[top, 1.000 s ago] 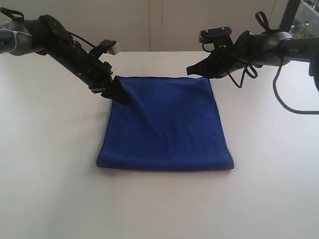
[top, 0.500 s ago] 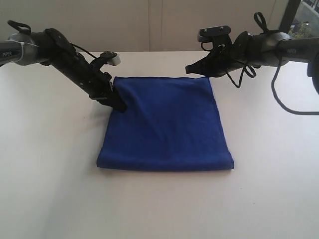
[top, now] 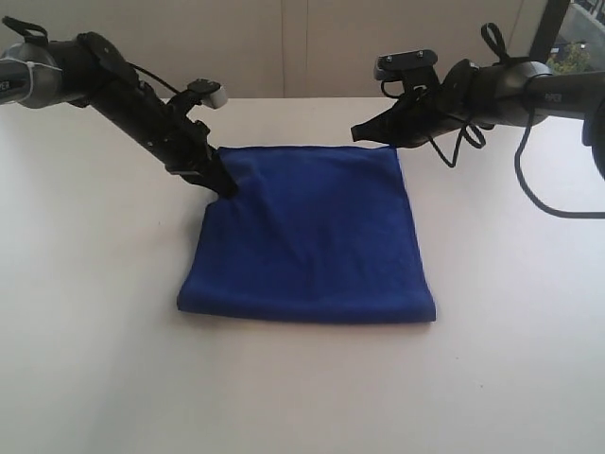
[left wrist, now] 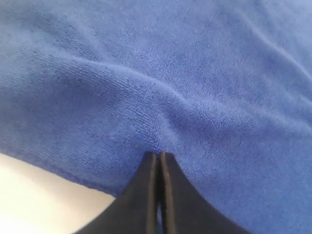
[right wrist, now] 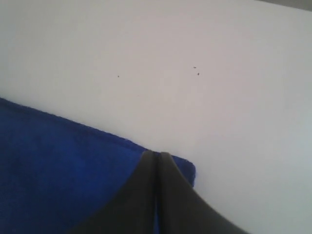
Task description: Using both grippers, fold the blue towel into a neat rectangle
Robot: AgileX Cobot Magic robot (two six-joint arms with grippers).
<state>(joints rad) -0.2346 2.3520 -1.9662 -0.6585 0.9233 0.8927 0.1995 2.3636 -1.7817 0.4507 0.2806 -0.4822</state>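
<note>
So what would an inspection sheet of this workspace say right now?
Surface: white table, plain.
Job's things: towel, blue, lying flat, puckered at its far left corner.
Clutter: nothing seen.
Grippers: left gripper shut on the towel's far left corner; right gripper shut, over the far right corner, no cloth visibly pinched.
Cables: black cables looping off the right arm.
Surroundings: pale wall behind; window at far right.

The towel (top: pixel 312 236) lies on the surface (top: pixel 95 378), near its middle. The left claw (top: pixel 225 187) meets the far left corner (touching the cloth); the right claw (top: pixel 359 132) sits above the far right edge.
</note>
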